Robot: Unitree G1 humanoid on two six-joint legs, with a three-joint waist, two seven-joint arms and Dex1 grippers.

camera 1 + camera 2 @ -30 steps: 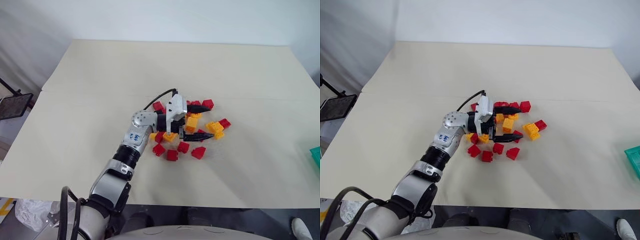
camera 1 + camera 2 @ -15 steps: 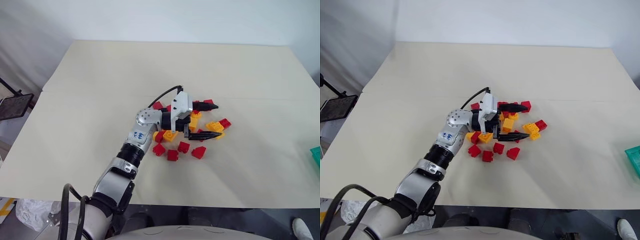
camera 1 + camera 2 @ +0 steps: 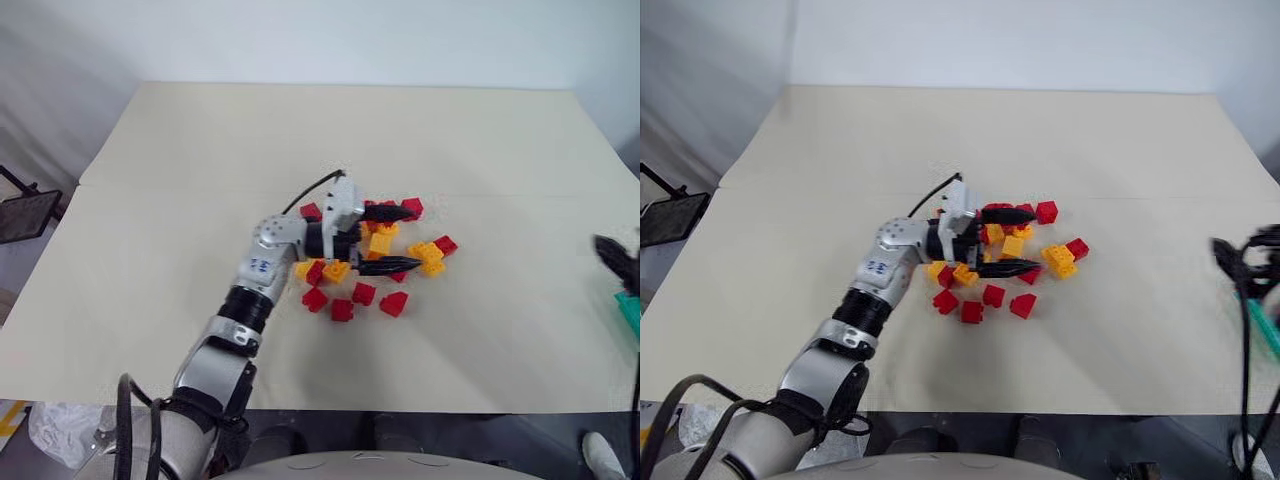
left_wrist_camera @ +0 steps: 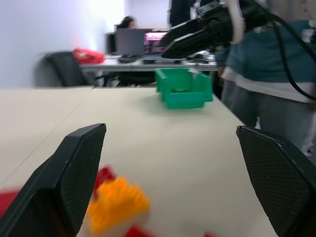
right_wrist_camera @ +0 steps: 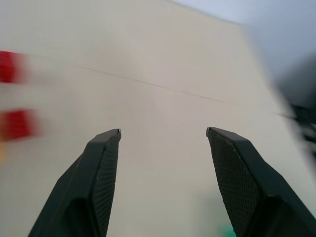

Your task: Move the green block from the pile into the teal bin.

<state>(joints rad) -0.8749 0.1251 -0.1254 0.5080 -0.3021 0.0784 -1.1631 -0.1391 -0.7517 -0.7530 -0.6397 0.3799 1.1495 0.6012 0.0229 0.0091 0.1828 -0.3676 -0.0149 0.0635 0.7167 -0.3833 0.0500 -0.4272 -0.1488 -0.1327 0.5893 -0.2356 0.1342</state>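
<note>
Table (image 3: 200, 180), wide and beige, carries everything. Near its right edge, well apart from the bricks, stands the teal bin (image 4: 183, 90); in the head views my right arm covers part of it. Around the middle of the table lies the pile (image 3: 385, 270) of red and yellow-orange bricks, loosely spread. My left gripper (image 3: 416, 239) reaches level above the pile from the left side, its two fingers wide apart, with several bricks lying below them on the table and none gripped. One yellow-orange brick (image 4: 117, 205) shows just beside the left finger in the wrist view. My right gripper (image 5: 163, 132) hangs above the table near the bin, fingers also apart, with nothing between. Where the green block lies I cannot tell.
</note>
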